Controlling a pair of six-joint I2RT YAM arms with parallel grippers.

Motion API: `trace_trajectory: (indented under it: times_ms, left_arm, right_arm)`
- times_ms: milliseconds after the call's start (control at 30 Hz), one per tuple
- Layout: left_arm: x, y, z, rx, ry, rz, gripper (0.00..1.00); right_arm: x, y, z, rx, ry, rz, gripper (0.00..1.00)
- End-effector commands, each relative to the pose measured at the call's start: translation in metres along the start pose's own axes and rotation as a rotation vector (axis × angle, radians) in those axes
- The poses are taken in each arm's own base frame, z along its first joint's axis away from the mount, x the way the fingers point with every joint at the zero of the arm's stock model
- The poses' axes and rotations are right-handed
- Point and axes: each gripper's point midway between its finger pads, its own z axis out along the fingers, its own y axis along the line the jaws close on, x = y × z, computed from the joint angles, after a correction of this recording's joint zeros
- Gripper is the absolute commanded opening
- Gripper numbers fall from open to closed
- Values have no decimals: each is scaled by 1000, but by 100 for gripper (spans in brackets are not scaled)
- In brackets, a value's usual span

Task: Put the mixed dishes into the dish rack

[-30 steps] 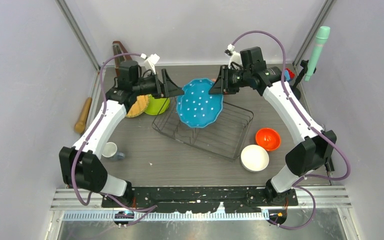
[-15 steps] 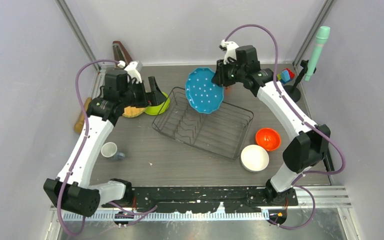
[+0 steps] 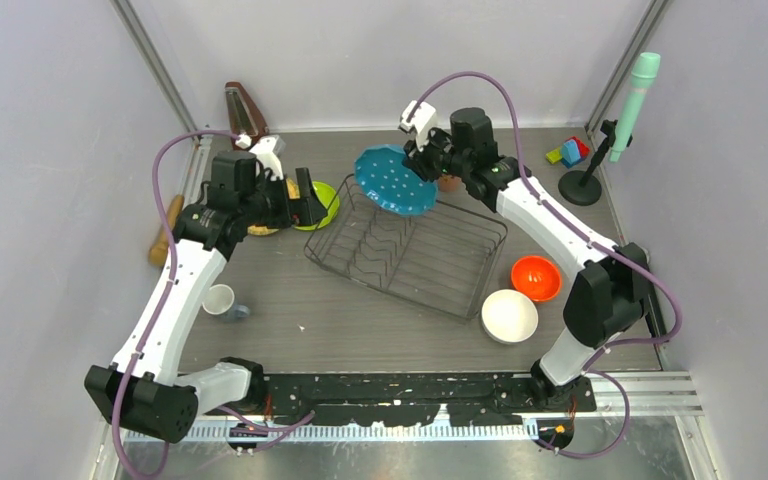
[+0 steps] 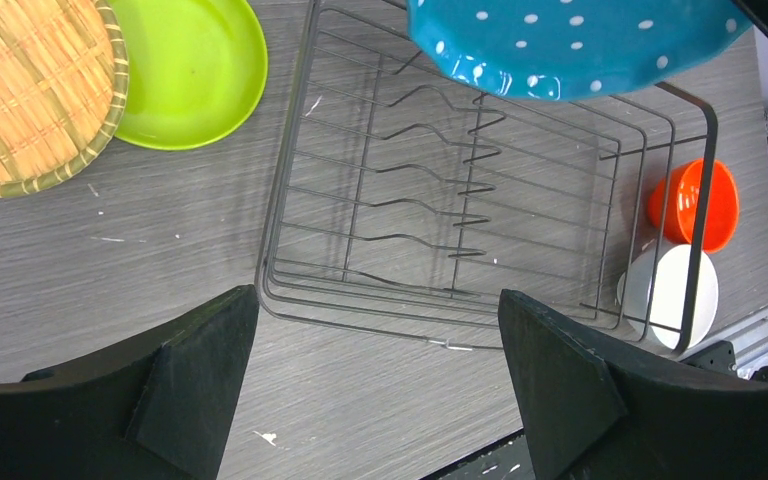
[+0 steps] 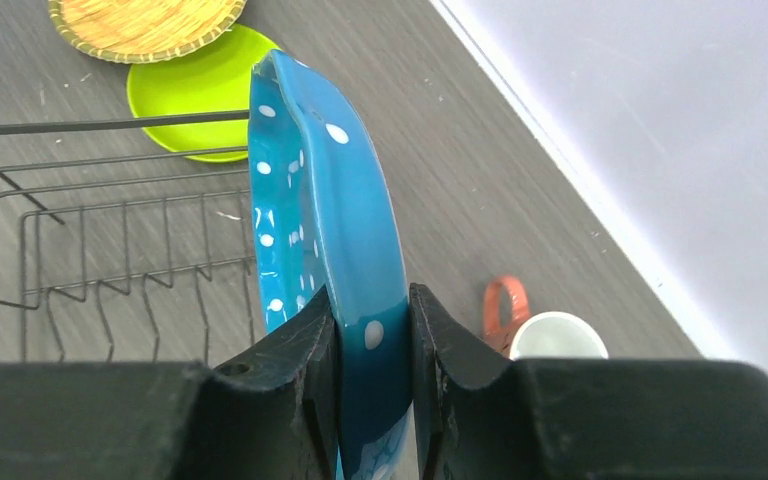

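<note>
My right gripper [image 3: 428, 166] is shut on the rim of the blue dotted scalloped plate [image 3: 394, 180]. It holds the plate on edge above the far left corner of the dark wire dish rack [image 3: 460, 290]. The right wrist view shows the plate [image 5: 325, 200] clamped between the jaws of this gripper [image 5: 372, 330]. My left gripper [image 3: 310, 200] is open and empty over the lime green plate [image 4: 190, 70] and beside the woven plate [image 4: 30, 90]. The orange bowl [image 3: 536, 278] and white bowl [image 3: 509, 316] sit right of the rack. The terracotta mug [image 5: 555, 335] stands behind it. The small pale cup [image 3: 219, 299] is at the left.
A wooden rolling pin [image 3: 165, 230] lies along the left wall. Toy blocks [image 3: 570, 152] and a green microphone on a stand [image 3: 632, 95] are at the far right. A brown wedge-shaped object [image 3: 243, 105] stands at the back left. The rack [image 4: 480, 200] holds no dishes.
My right arm has carried the blue plate left and turned it more on edge over the rack's far left corner. My left gripper has drawn back left, away from the plate.
</note>
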Motion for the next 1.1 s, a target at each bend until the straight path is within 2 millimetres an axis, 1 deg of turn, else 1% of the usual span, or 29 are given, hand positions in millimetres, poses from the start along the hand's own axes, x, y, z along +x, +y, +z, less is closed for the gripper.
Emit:
trace_trajectory:
  times_ms: [0, 33, 167, 200, 300, 333, 367, 400, 433, 467, 500, 533, 567, 600, 633, 667, 700, 733, 767, 900, 933, 967, 1000, 1067]
  left_arm:
    - [-7, -1, -10, -1, -34, 34, 93]
    - [-7, -2, -10, 0, -35, 35, 93]
    - [-7, -1, -10, -2, -34, 34, 93]
    - [-6, -1, -9, -3, -31, 33, 93]
    - [-5, -1, -10, -3, -27, 31, 93]
    - [-5, -1, -10, -4, -27, 31, 93]
    - [-5, 0, -10, -7, -27, 32, 93]
    - [-5, 1, -11, -11, -30, 34, 93]
    - [-5, 2, -10, -17, -32, 36, 93]
    - [-4, 4, -9, -24, -31, 38, 93]
    - [-4, 6, -8, -32, -32, 38, 93]
    - [-4, 7, -7, -39, -29, 37, 93]
    - [-3, 8, -6, -41, -27, 35, 94]
    - [-2, 9, -5, -43, -22, 33, 94]
    - [-1, 9, -3, -43, -19, 30, 94]
    - [0, 9, -2, -43, -18, 28, 94]
    - [0, 9, -1, -42, -16, 26, 94]
    - [1, 9, -1, -42, -15, 25, 94]
    - [1, 9, 0, -41, -14, 25, 94]
    - [1, 9, 1, -37, -12, 24, 94]
    - [1, 9, 1, -36, -13, 23, 94]
    - [1, 9, 2, -35, -13, 22, 94]
    - [1, 8, 2, -33, -13, 21, 94]
    - [1, 8, 2, -32, -10, 21, 94]
  right_arm:
    - [-90, -26, -21, 98, -290, -174, 0]
    - [-95, -27, -22, 98, -295, -178, 0]
    - [-88, -26, -19, 95, -276, -177, 0]
    - [-82, -24, -17, 91, -266, -169, 0]
    - [-73, -22, -15, 95, -246, -161, 0]
    - [-68, -18, -13, 88, -236, -154, 0]
    - [-67, -17, -14, 90, -237, -152, 0]
    - [-61, -13, -12, 84, -227, -142, 0]
    - [-61, -11, -12, 90, -228, -141, 0]
    - [-53, -9, -10, 95, -209, -139, 0]
    - [-51, -4, -9, 93, -205, -143, 0]
    - [-40, -3, -7, 108, -177, -149, 0]
    - [-42, 1, -7, 115, -190, -162, 0]
    - [-33, 3, -5, 130, -185, -170, 0]
    - [-33, 6, -7, 136, -194, -174, 0]
    - [-19, 8, -5, 145, -174, -173, 0]
    - [-25, 8, -8, 162, -202, -181, 0]
    - [-14, 10, -7, 170, -186, -180, 0]
    - [-17, 9, -10, 180, -200, -183, 0]
    - [3, 14, -6, 172, -158, -145, 2]
    - [3, 14, -5, 178, -167, -134, 2]
    - [9, 16, -3, 177, -167, -104, 2]
    - [5, 15, -2, 188, -190, -95, 2]
    - [7, 15, 1, 192, -199, -67, 2]
